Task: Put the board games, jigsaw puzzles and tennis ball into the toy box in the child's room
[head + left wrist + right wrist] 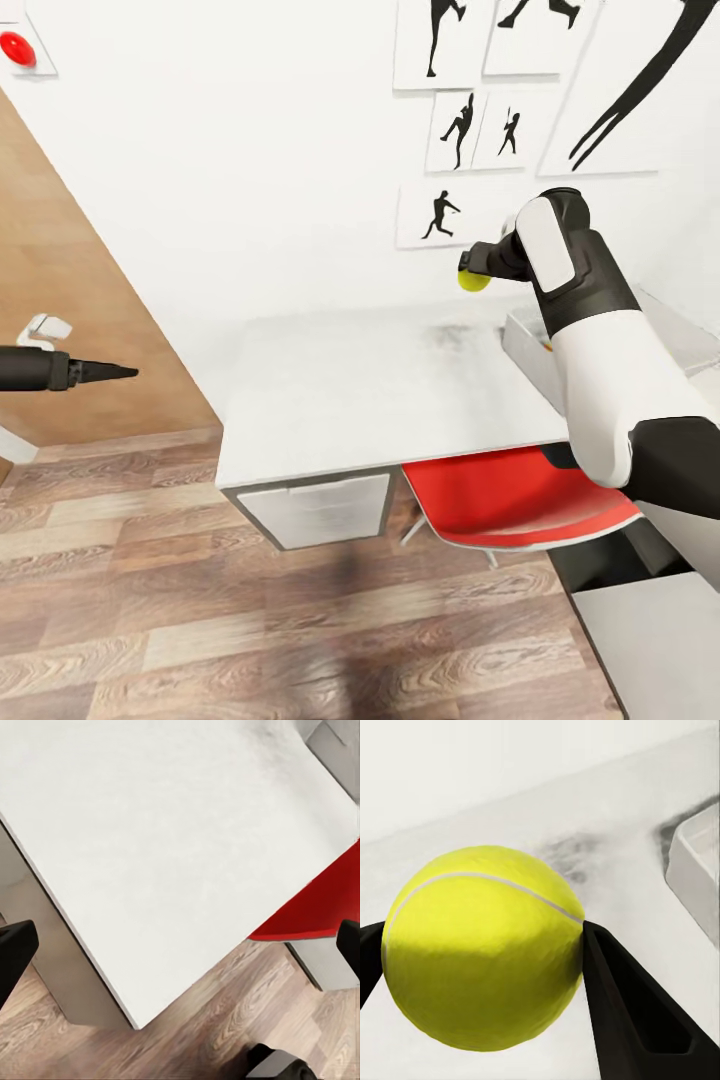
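Observation:
My right gripper is shut on the tennis ball, a yellow-green ball held in the air above the back of the table. Up close, the ball sits between the two black fingers of that gripper. The toy box, a light grey tray, stands on the table just right of the ball, mostly hidden behind my right arm; its corner shows in the right wrist view. My left gripper hangs open and empty over the floor left of the table, its fingertips wide apart.
A red chair is tucked under the table's front edge, next to a grey drawer unit. A wooden panel stands at the left. A light grey side unit lies at the lower right. Wood floor stretches in front.

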`<state>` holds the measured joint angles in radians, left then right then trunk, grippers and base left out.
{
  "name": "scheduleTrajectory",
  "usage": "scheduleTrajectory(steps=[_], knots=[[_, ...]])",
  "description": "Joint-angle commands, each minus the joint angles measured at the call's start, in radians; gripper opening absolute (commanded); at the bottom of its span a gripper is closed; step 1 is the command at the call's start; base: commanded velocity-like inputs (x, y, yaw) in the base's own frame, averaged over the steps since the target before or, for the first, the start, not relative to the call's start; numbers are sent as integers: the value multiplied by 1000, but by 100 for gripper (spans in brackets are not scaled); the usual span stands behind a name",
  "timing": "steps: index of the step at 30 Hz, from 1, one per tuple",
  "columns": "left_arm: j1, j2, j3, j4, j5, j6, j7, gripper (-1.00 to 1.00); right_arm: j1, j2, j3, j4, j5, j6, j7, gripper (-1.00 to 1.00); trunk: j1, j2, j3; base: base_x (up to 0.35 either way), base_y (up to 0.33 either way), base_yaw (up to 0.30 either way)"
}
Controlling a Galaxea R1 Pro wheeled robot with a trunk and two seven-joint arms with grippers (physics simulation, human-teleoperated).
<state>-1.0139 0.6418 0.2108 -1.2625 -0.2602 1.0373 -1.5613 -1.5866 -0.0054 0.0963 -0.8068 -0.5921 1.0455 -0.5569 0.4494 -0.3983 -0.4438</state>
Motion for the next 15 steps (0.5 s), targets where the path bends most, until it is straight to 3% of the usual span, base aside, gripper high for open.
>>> scheduleTrajectory(steps=[1,8,12,15], knots=[[-8,-2,1,9,-12,10,-9,100,-1,-1,3,0,-12,2,-14,-100,1,-2,0,0,0,-113],[-127,-29,1,228,-19,10,-9,100,-1,-6,3,0,-12,2,-14,-100,1,-2,12,0,0,-113],[-174,-70,1,257,-21,10,-9,100,-1,-7,3,0,-12,2,-14,-100,1,-2,18,0,0,-113],[-211,-115,0,297,-27,10,-9,100,-1,-7,3,0,-12,2,-14,-100,1,-2,23,0,0,-113]])
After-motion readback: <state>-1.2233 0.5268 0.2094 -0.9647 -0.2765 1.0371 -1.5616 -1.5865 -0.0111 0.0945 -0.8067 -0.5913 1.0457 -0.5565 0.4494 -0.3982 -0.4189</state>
